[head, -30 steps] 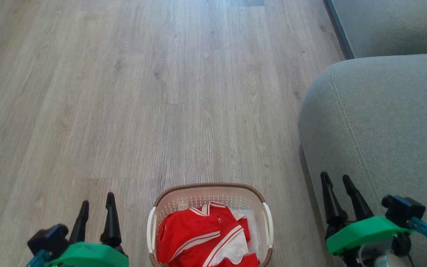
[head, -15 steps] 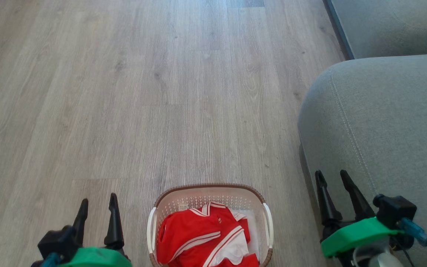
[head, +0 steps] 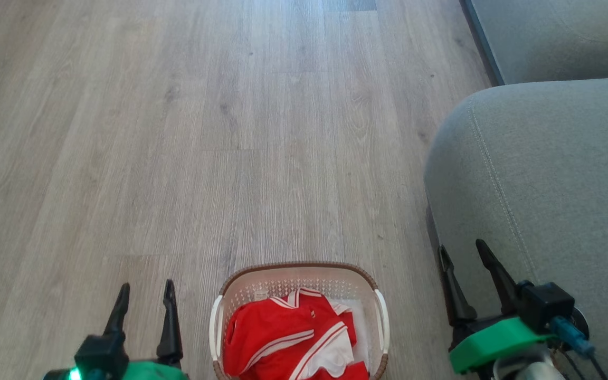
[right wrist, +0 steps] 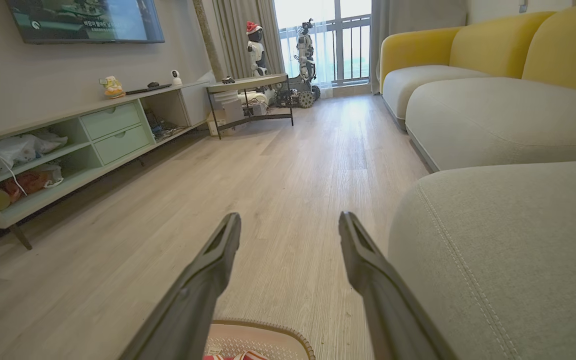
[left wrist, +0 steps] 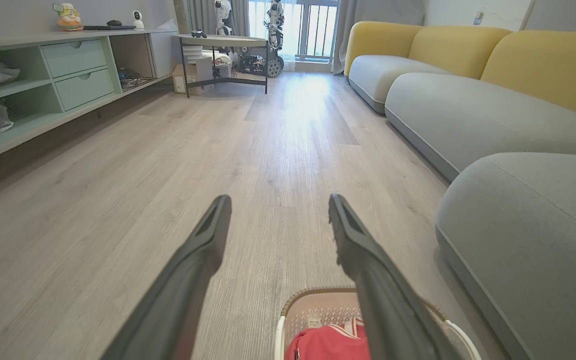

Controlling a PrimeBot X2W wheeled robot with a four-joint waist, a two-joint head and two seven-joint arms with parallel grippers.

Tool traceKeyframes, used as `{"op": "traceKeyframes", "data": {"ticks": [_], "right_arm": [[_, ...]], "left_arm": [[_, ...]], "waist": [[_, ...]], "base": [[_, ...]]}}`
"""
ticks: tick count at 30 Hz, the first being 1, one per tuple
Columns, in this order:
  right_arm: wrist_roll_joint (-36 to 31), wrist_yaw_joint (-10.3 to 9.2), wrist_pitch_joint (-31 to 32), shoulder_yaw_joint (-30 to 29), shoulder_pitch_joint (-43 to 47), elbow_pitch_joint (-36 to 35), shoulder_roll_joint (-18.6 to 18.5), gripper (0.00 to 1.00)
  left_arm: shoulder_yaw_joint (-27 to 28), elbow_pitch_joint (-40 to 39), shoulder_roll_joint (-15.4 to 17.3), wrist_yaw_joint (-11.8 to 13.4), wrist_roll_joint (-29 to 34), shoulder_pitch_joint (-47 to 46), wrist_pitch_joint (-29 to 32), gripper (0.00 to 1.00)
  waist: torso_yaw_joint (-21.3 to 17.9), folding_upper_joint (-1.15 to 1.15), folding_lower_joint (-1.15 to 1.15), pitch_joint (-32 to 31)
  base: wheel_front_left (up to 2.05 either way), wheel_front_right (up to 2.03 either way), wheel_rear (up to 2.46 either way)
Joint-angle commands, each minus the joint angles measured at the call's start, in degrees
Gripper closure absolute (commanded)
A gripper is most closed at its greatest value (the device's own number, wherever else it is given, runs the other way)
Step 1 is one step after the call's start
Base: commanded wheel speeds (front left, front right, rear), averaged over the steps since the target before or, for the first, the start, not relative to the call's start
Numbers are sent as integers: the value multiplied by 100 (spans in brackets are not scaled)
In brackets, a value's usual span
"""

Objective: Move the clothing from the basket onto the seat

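At the bottom centre of the head view, the clothing lies heaped in the basket on the wooden floor. The left gripper, lower left, and the right gripper, lower right, hover with fingers parted and hold nothing. The seat lies along the right side.

There was the left gripper, hanging above the wooden floor, its two dark fingers spread wide, nothing between them, aimed down the room toward the window. Low beneath it sat the basket, brown rim showing, red clothing inside, one finger crossing in front of it. On the right the grey seat stood near the basket, yellow backrests rose behind, and a pale green shelf unit ran along the left wall.
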Motion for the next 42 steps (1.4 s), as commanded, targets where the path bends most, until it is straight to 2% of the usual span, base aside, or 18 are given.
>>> {"op": "traceKeyframes", "data": {"ticks": [1, 20, 30, 35, 42], "right_arm": [[-191, -1, -100, 165, -150, -242, -78, 0], [-216, -1, -112, 117, -181, -243, -78, 0], [-225, -1, -112, 7, -235, -322, -78, 0], [-276, -1, -112, -175, -395, -453, -78, 0], [-424, -1, -112, -514, -924, -756, -78, 0]], "left_arm": [[143, -238, 42, 68, 189, -110, -110, 0], [179, -148, 42, 11, 193, -159, -122, 0], [79, -139, 42, -26, 234, -268, -122, 0], [-147, 37, 42, -169, 337, -563, -122, 0], [-622, 698, 42, -355, 521, -1428, -122, 0]], "waist": [[-3, 0, 0, 1], [-7, 0, 0, 42], [13, 0, 0, 260], [18, 0, 0, 709], [-14, 0, 0, 1795]], "base": [[0, 0, 0], [0, 0, 0], [0, 0, 0], [0, 0, 0], [0, 0, 0]]}}
